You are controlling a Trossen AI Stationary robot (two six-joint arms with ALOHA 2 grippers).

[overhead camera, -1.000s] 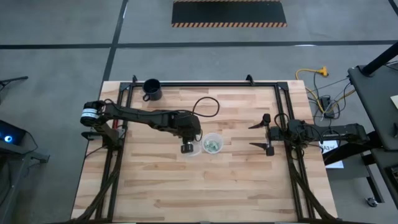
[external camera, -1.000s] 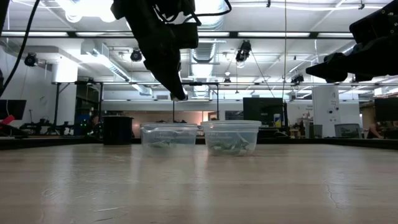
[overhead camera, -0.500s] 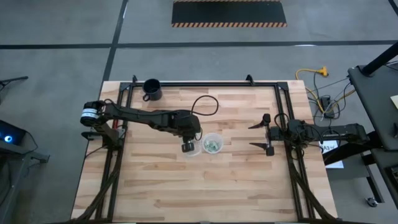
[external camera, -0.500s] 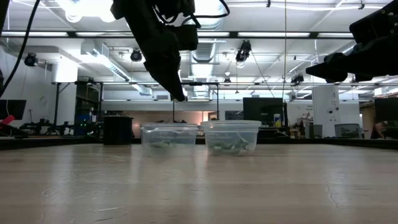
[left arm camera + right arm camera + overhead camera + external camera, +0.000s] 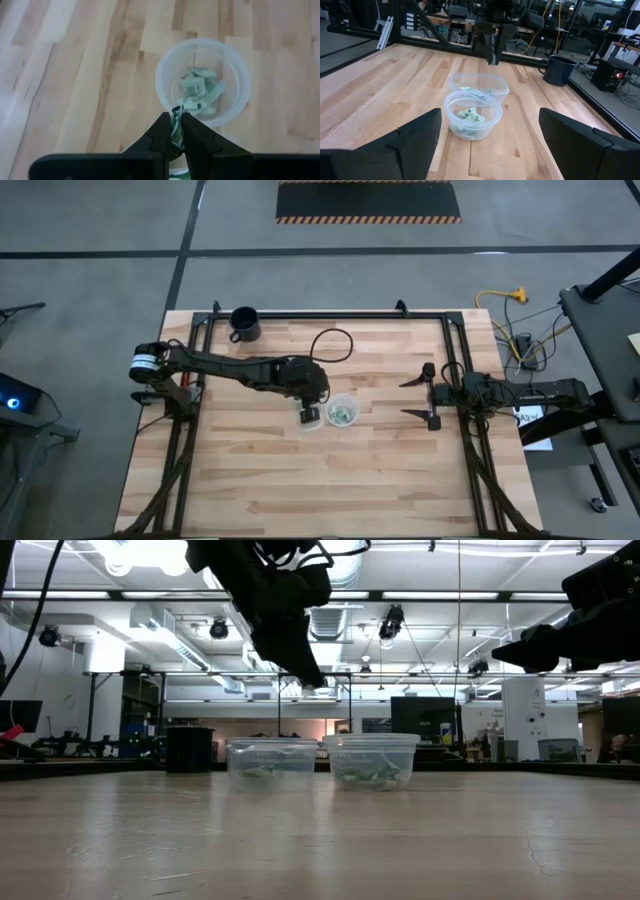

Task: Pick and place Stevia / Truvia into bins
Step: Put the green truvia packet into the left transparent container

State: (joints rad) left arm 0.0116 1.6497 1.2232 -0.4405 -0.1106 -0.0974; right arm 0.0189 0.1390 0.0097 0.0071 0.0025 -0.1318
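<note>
Two clear bins stand side by side mid-table, the left bin (image 5: 308, 423) (image 5: 271, 758) and the right bin (image 5: 342, 412) (image 5: 372, 760), and both hold pale green Stevia packets (image 5: 200, 90) (image 5: 470, 116). My left gripper (image 5: 311, 414) (image 5: 314, 687) (image 5: 176, 125) hangs above them, over the gap between the two and the left bin's right rim, shut on one packet (image 5: 176, 131). My right gripper (image 5: 417, 397) (image 5: 490, 145) waits open at the table's right side, well clear of the bins. My left gripper pinches one Stevia packet (image 5: 177, 120) between its two fingertips, coming from above and pointing down. The packet is lifted clear of the table and the bins, and its pale end (image 5: 313, 689) shows just below the fingertips.
A black mug (image 5: 244, 323) (image 5: 188, 750) (image 5: 559, 70) stands near the table's far left corner. A black cable loop (image 5: 332, 348) on my left arm stands out in the air above the table. Bare wood (image 5: 330, 480) stretches toward the near edge.
My left gripper has moved toward the table's right, from above the left bin toward the right bin, staying shut on the packet it carries. The bins have kept still.
</note>
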